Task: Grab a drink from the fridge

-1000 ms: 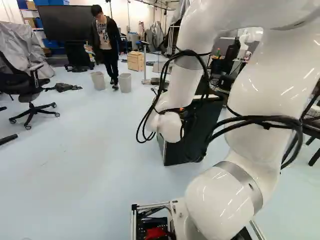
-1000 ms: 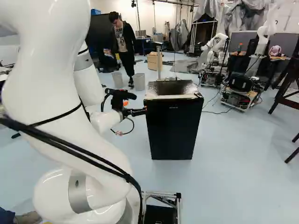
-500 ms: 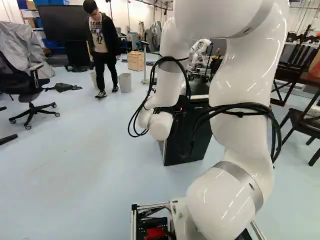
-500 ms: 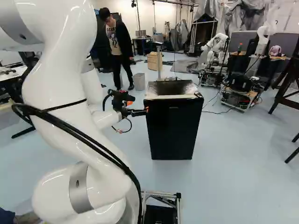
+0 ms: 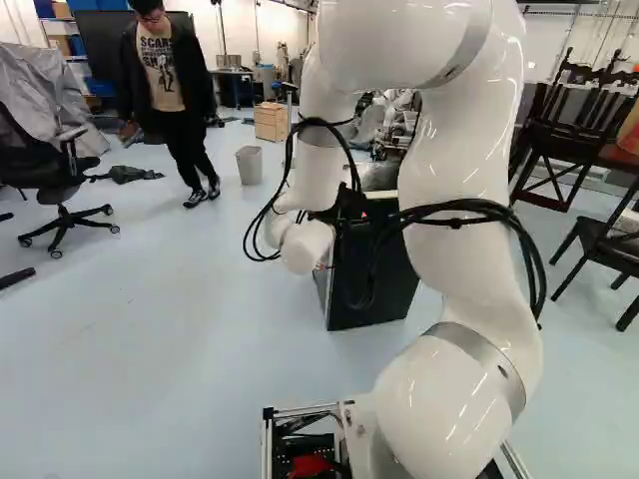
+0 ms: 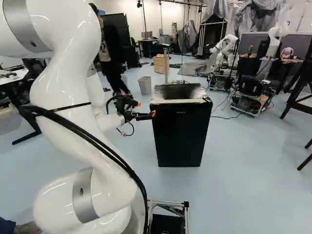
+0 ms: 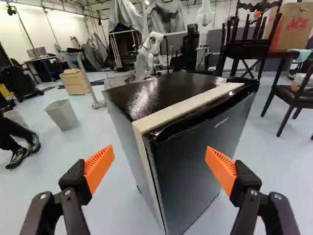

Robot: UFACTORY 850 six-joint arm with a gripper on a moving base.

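Beside the closed fridge [image 7: 164, 90], my arm [image 5: 461, 150] is leaning further ahead, gripper [image 7: 160, 148] hanging wide open (empty, obviously), so I'm probably lining up on the door [image 6: 179, 139]; the drink's presumably hiding inside, unseen.

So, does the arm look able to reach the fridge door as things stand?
Likely yes: the open gripper points toward the near edge of the fridge door, which looks shut, and I see nothing standing between them.
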